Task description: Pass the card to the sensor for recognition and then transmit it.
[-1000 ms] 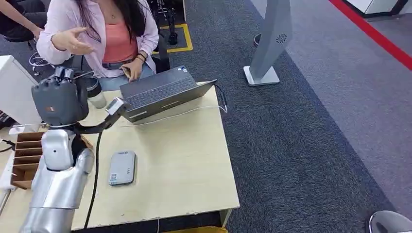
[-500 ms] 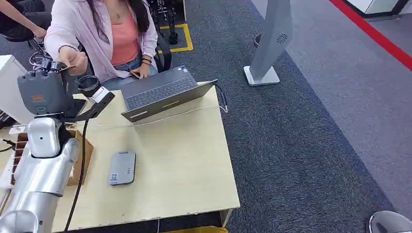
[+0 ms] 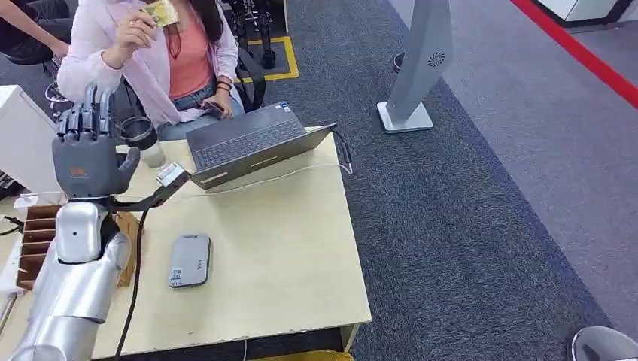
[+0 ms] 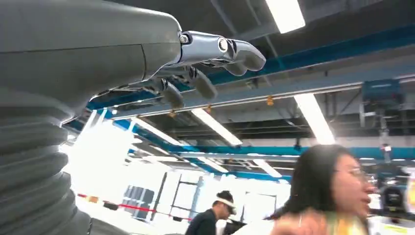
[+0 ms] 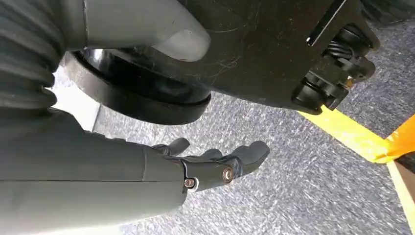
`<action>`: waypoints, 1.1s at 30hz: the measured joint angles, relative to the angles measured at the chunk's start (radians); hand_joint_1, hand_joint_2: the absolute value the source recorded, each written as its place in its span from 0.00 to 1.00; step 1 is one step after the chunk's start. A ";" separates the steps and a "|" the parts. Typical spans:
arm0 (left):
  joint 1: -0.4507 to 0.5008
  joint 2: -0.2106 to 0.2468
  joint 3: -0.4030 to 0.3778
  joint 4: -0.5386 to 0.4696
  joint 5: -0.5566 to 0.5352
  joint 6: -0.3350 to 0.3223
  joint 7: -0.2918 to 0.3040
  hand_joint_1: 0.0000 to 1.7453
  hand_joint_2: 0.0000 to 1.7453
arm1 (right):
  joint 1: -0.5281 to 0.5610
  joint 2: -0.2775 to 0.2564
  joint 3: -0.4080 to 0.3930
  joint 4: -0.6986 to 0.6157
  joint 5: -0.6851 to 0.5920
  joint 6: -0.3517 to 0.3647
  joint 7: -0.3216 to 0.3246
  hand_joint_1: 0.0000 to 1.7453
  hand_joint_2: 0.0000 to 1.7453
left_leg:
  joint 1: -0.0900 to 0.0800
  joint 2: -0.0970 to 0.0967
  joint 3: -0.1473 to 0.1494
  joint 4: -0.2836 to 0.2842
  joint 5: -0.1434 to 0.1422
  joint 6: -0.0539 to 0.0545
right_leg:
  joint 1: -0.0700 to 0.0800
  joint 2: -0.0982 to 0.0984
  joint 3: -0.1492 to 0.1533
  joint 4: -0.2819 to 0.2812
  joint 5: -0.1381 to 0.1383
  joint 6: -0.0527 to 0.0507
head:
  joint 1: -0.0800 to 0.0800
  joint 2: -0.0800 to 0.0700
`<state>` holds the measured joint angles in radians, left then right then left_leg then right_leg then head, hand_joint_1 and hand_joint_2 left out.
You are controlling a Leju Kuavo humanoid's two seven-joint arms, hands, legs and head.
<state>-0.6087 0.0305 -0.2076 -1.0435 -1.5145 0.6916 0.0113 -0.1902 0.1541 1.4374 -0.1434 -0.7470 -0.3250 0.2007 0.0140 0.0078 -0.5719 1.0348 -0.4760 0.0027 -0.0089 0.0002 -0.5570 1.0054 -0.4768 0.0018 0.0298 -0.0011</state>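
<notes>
Left hand [image 3: 89,154] raised over the table's [image 3: 286,248] far-left corner, fingers spread and empty; card [image 3: 161,12], apparently, in the person's hand [image 3: 135,31], so a clean withdrawal suffices.

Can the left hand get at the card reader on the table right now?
Probably yes. The left hand is raised, open and holding nothing, and the grey card reader lies flat on bare table beside that arm, with nothing on or around it. The wooden organizer sits off to the side.
</notes>
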 joint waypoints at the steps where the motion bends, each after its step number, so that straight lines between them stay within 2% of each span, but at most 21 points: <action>1: 0.027 -0.008 0.007 -0.029 0.002 0.000 -0.026 0.00 1.00 | 0.000 0.000 0.000 0.000 -0.009 -0.002 0.000 0.00 1.00 | 0.000 0.000 0.000 0.000 0.000 0.000 | 0.000 0.000 0.000 0.000 0.000 0.000 | 0.000 0.000; 3: 0.083 -0.022 0.010 -0.090 0.012 0.000 -0.065 0.00 1.00 | 0.000 0.000 -0.001 0.000 -0.023 -0.005 0.000 0.00 1.00 | 0.000 0.000 0.000 0.000 0.000 0.000 | 0.000 0.000 0.000 0.000 0.000 0.000 | 0.000 0.000; 5: 0.131 -0.035 0.011 -0.137 0.018 0.000 -0.075 0.00 1.00 | 0.000 0.000 -0.002 0.000 -0.029 -0.007 0.000 0.00 1.00 | 0.000 0.000 -0.001 0.000 0.000 0.000 | 0.000 0.000 -0.001 0.000 0.000 0.001 | 0.000 0.000; 10: 0.176 -0.048 0.013 -0.200 0.032 0.000 -0.089 0.00 1.00 | 0.001 0.000 -0.003 0.000 -0.033 -0.011 0.000 0.00 1.00 | 0.000 0.000 -0.001 0.000 0.000 0.000 | 0.000 0.000 -0.001 0.000 0.000 0.001 | 0.000 0.000; 12: 0.208 -0.051 0.013 -0.227 0.049 0.000 -0.124 0.00 1.00 | 0.002 0.000 -0.004 0.000 -0.050 -0.021 0.000 0.00 1.00 | 0.000 0.000 -0.001 0.000 0.000 0.000 | 0.000 0.000 0.000 0.000 0.000 0.000 | 0.000 0.000; 18: 0.454 -0.065 0.005 -0.426 0.076 0.000 -0.181 0.00 1.00 | 0.008 0.000 -0.030 0.000 -0.109 -0.052 0.000 0.00 1.00 | 0.000 0.003 -0.001 0.000 -0.002 0.000 | 0.000 0.003 -0.002 0.000 -0.001 0.000 | 0.001 0.000; 21: 0.557 -0.051 -0.006 -0.472 0.091 -0.004 -0.182 0.00 1.00 | 0.010 0.001 -0.041 0.000 -0.130 -0.068 0.000 0.00 1.00 | 0.000 0.003 -0.002 -0.001 -0.002 0.000 | 0.000 0.002 -0.003 -0.001 -0.002 0.001 | 0.001 0.000; 26: 0.659 -0.008 -0.015 -0.502 0.096 -0.032 -0.164 0.00 1.00 | 0.014 0.003 -0.061 0.000 -0.153 -0.084 -0.001 0.00 1.00 | 0.000 0.003 -0.003 -0.001 -0.002 0.000 | 0.000 0.002 -0.004 -0.001 -0.002 0.001 | 0.000 0.000; 33: 0.717 0.028 -0.015 -0.513 0.097 -0.045 -0.156 0.00 1.00 | 0.016 0.003 -0.076 0.000 -0.157 -0.090 -0.001 0.00 1.00 | 0.000 0.002 -0.003 -0.001 -0.002 0.000 | 0.000 0.001 -0.003 -0.001 -0.001 0.000 | 0.000 0.000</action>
<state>0.1086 0.0580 -0.2228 -1.5568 -1.4179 0.6466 -0.1442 -0.1746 0.1575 1.3611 -0.1438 -0.9037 -0.4147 0.1999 0.0138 0.0101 -0.5747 1.0339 -0.4775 0.0027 -0.0088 0.0011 -0.5605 1.0048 -0.4779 0.0023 0.0301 -0.0011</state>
